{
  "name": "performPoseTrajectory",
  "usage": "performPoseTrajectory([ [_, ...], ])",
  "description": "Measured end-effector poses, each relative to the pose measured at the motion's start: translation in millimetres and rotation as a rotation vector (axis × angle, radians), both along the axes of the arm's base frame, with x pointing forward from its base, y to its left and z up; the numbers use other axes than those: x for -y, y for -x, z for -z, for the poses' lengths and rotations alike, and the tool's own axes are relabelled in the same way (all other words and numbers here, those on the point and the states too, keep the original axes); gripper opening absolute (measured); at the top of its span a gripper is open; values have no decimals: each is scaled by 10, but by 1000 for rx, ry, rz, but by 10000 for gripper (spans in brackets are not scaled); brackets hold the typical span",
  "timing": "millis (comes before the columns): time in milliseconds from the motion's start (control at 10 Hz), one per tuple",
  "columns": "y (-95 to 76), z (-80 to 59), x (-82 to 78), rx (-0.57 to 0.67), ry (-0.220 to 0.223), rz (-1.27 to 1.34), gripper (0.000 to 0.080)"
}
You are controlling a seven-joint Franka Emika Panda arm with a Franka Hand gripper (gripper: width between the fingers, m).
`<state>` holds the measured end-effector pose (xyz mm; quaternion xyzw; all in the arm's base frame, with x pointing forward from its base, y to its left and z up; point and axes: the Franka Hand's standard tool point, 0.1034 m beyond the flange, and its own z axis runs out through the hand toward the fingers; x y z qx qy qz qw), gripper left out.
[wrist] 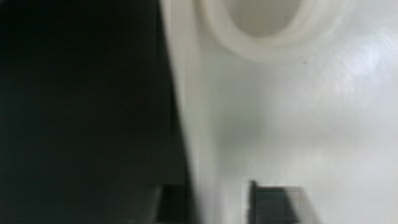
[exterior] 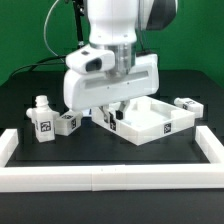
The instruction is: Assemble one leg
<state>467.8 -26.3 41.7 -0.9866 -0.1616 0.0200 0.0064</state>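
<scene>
Exterior view takes in a black table (exterior: 30,95), edged along its near side and at both ends by a low white rail (exterior: 100,179). Over the middle of the table stands the white arm (exterior: 115,25). Its last link points straight down, and its broad end is held level and low, close above the table.

Under the arm lies the square tray-like part (exterior: 150,120), rim up. The arm's end sits over that part's corner toward the exterior view's left.

The leg (exterior: 42,118) stands upright on the table at the exterior view's left, a tag on its face, well apart from the arm's end. A second leg (exterior: 68,123) lies just beside it, between it and the tray-like part. A third leg (exterior: 187,105) lies on the table near the tray-like part's edge at the exterior view's right.

Wrist view is mostly filled by the white tray-like part, with a round hole (wrist: 267,20) in it and the dark table alongside. The two dark fingers (wrist: 173,205) stand narrow, one on each side of the part's thin wall — the white wall is in the gap between them, and they are still closing on the tray-like part's edge.
</scene>
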Motion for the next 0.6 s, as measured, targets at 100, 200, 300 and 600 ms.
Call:
performPoseTrajectory([
  [100,17,-27,23,-9,2,82,64],
  [200,52,-79,45,-39,-4,158,11],
  [300,17,-178,86,-51,-17,198,4],
  [600,17,-160,79,-48,-18,177,1],
])
